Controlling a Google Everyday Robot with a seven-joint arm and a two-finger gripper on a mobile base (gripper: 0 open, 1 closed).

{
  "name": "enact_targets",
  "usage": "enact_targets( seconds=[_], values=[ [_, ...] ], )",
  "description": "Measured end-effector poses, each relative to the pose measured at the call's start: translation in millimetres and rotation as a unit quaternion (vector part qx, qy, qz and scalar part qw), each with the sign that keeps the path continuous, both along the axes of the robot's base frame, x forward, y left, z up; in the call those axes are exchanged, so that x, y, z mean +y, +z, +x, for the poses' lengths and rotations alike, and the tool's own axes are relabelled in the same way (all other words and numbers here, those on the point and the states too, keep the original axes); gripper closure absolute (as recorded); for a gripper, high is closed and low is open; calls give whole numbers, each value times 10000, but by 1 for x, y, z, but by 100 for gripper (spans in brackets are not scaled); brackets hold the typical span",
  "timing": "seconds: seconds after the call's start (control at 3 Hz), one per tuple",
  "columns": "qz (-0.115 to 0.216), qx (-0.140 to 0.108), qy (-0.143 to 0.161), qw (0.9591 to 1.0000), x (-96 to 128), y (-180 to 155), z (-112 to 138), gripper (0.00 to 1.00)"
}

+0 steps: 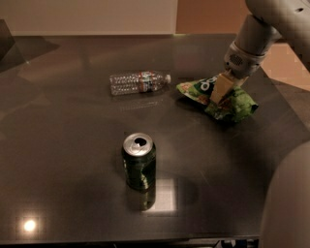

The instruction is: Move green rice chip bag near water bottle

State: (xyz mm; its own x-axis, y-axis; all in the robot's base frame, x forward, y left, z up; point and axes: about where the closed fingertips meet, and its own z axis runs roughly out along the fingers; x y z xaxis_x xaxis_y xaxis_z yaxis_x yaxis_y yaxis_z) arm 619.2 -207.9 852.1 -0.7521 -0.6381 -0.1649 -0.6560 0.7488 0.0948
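At the counter's [63,145] 2 o'clock, the gripper [219,94] slides the green rice chip bag [237,104] along, fingers [221,86] clamped on its crumpled middle. The water bottle [138,82] lies on its side near the bag's 9 o'clock, cap toward it. A soda can [139,162] stands upright toward 6 o'clock.

Desk [72,145]: dark, glossy, fills view | wall [87,17]: pale cream, behind far edge | panel [208,14]: tan-brown, right of wall | floor [290,63]: light beige, far right | lamp glint [29,225]: near-left desk corner | gripper [219,94]: low over desk's far right.
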Motion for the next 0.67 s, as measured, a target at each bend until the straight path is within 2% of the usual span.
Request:
enact_targets(
  seconds=[0.33,0.67],
  values=[
    [208,-144,639,9976,18,0,28,100],
    [307,-215,952,9948,29,-1,43,100]
  ],
)
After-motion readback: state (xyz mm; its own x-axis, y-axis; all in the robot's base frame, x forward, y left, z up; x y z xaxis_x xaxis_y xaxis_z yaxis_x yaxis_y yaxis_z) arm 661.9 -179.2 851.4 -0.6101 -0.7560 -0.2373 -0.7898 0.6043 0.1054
